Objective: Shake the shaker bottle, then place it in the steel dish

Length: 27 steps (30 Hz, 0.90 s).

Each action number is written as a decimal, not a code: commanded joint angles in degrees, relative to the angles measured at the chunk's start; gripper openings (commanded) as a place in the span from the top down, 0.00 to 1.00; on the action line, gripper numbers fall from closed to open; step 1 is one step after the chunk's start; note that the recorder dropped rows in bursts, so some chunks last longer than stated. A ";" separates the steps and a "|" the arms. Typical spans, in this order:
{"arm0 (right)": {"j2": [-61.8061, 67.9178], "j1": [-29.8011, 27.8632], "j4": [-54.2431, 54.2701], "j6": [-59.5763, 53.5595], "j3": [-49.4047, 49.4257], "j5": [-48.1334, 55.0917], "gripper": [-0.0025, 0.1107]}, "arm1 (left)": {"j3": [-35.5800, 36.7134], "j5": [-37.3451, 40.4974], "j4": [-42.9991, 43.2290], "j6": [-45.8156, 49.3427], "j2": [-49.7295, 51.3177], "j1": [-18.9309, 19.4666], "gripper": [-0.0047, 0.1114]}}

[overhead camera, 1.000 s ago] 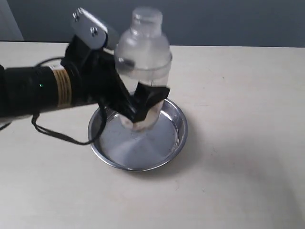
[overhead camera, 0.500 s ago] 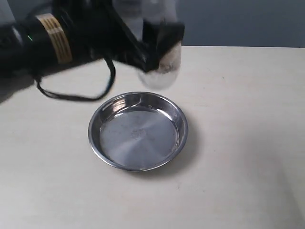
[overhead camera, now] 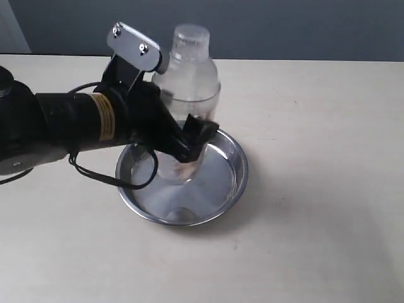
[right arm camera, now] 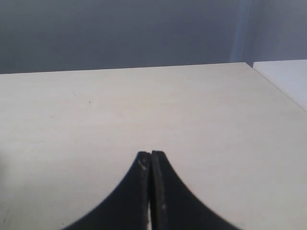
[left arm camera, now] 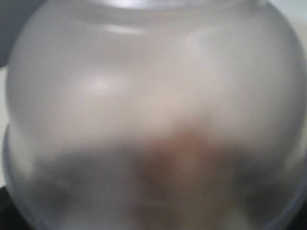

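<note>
Pale beige counter (overhead camera: 315, 221) ran back to a dull blue-grey wall, and near its middle sat the steel dish (overhead camera: 238, 165), round and shiny. The left claw (overhead camera: 187, 150) was clamped across the lower body of the shaker bottle (overhead camera: 187, 82), one dark finger showing on the near side and the other hidden behind the plastic. The bottle stood close to upright, cap uppermost, its base held in the air well above the dish. The left wrist view was filled by the frosted, blurred plastic, with a brownish smear low down that was probably the grains. The right claw (right arm camera: 151, 191) had its fingers pressed together on nothing, over bare counter, and played no part.

By my judgement the work stood either at the bottom of a shake or at the start of the setting-down; one moment alone could not settle it. If the shaking was finished, the next move called for easing the bottle straight down until its base sat flat near the middle of the dish, then parting the fingers and drawing back level, so as not to tip it
</note>
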 commanded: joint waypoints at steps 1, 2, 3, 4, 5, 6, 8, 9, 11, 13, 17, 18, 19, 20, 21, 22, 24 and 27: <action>-0.27 -0.20 0.04 -0.11 0.07 -0.75 0.99 | -5.05 -5.39 -0.47 0.36 -9.31 -0.09 0.96; -0.27 -0.20 0.04 -0.11 0.07 -0.75 0.99 | -4.75 -5.25 -0.50 0.36 -9.48 -0.09 0.96; -0.27 -0.20 0.04 -0.11 0.07 -0.75 0.99 | -3.63 -5.04 -0.50 0.36 -8.52 -0.09 0.96; -0.27 -0.20 0.04 -0.11 0.07 -0.75 0.99 | -1.61 -4.87 -0.61 0.36 -6.22 -0.09 0.96; -0.27 -0.20 0.04 -0.11 0.07 -0.75 0.99 | 0.27 -4.87 -0.89 0.36 -3.19 -0.09 0.96; -0.27 -0.20 0.04 -0.11 0.07 -0.75 0.99 | 1.08 -4.55 -1.39 0.36 -1.01 -0.09 0.96; -0.27 -0.20 0.04 -0.11 0.07 -0.75 0.99 | 0.27 -5.60 -1.39 0.11 -1.52 -0.09 0.96; -0.27 -0.20 0.04 -0.11 0.07 -0.75 0.99 | -0.57 -7.00 -1.39 0.11 -3.46 -0.09 0.96; -0.27 -0.20 0.04 -0.11 0.07 -0.75 0.99 | -2.75 -10.44 -1.39 0.72 -8.20 -0.09 0.96; -0.27 -0.20 0.04 -0.11 0.07 -0.75 0.99 | -1.30 -7.57 -2.41 1.03 -7.17 -0.09 0.96; -0.27 -0.20 0.04 -0.11 0.07 -0.75 0.99 | 1.41 -5.52 -2.33 -2.15 -4.89 -0.02 0.96; -0.27 -0.20 0.04 -0.11 0.07 -0.75 0.99 | -1.53 -8.18 -2.11 -0.16 -10.12 -0.02 0.96; -0.27 -0.20 0.04 -0.11 0.07 -0.75 0.99 | -2.36 -8.29 -2.76 1.11 -11.58 -0.02 0.96; -0.27 -0.20 0.04 -0.11 0.07 -0.75 0.99 | -1.17 -7.11 -3.28 1.03 -10.92 -0.02 0.96; -0.27 -0.20 0.04 -0.11 0.07 -0.75 0.99 | 2.59 -5.24 -4.21 0.83 -5.82 -0.02 0.96; -0.27 -0.20 0.04 -0.11 0.07 -0.75 0.99 | 3.67 -4.70 -4.49 0.83 -3.15 -0.02 0.96; -0.27 -0.20 0.04 -0.11 0.07 -0.75 0.99 | 2.68 -6.17 -4.22 0.83 -5.42 -0.02 0.96; -0.27 -0.20 0.04 -0.11 0.07 -0.75 0.99 | 0.69 -10.71 -4.61 2.21 -10.93 -0.02 0.96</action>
